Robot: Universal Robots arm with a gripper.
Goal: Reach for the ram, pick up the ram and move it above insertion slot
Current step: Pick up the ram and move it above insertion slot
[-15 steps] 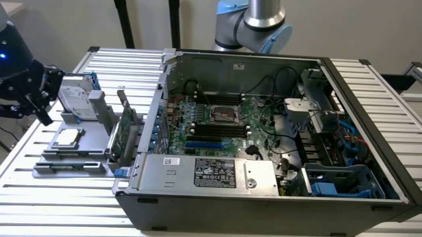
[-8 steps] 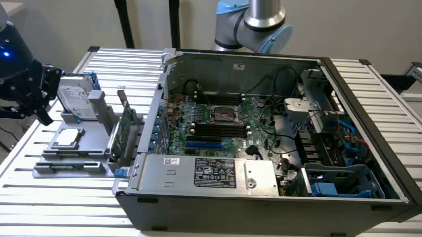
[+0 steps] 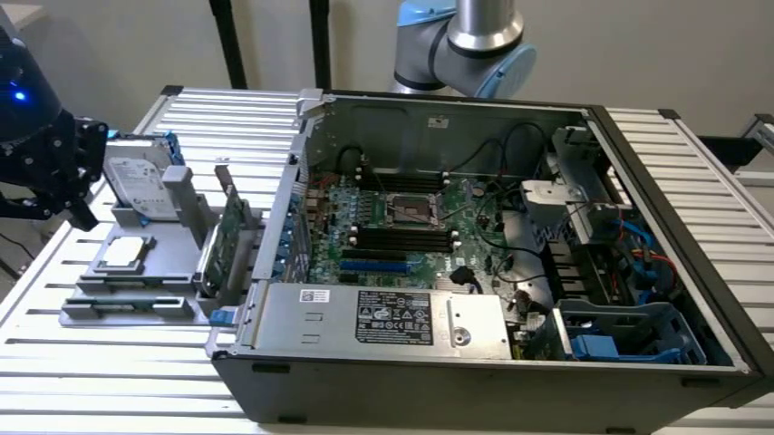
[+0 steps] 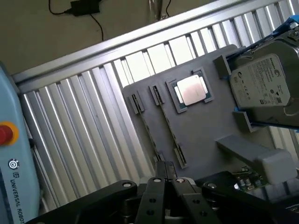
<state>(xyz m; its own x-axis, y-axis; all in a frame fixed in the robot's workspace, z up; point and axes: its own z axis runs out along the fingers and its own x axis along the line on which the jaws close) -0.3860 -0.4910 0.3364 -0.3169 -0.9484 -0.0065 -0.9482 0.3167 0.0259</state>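
**A:** Where is the ram?

**B:** In the lower left of the exterior view, as far as I can judge. The ram (image 3: 121, 297) is a thin dark strip lying along the near edge of the grey tray (image 3: 169, 263), just in front of the square chip (image 3: 125, 255). In the wrist view I can't pick it out for certain among the tray's clips.

**A:** And the gripper?

**B:** The gripper (image 4: 166, 181) hangs near the tray and touches nothing that I can see. Its fingers look pressed together with nothing between them. I'd call this the reach, with the pickup not begun.

**A:** How should the reach be done?

**B:** The fingers must part before they get low. I'd square them across the stick's thin faces and aim at mid-length so it would lift level. I'd also come straight down, not on a slant.

**A:** What about edges and room?

**B:** It's tight on the tray. The hard drive (image 4: 264, 81) stands in its bracket at the far end, and the tall green card (image 3: 232, 245) stands just right of the ram, beside the computer case (image 3: 484, 362). The case wall rises higher than the tray, between it and the black slots (image 3: 405, 237) on the board. The slatted table (image 3: 109, 381) in front of the tray and to its left is the open side.
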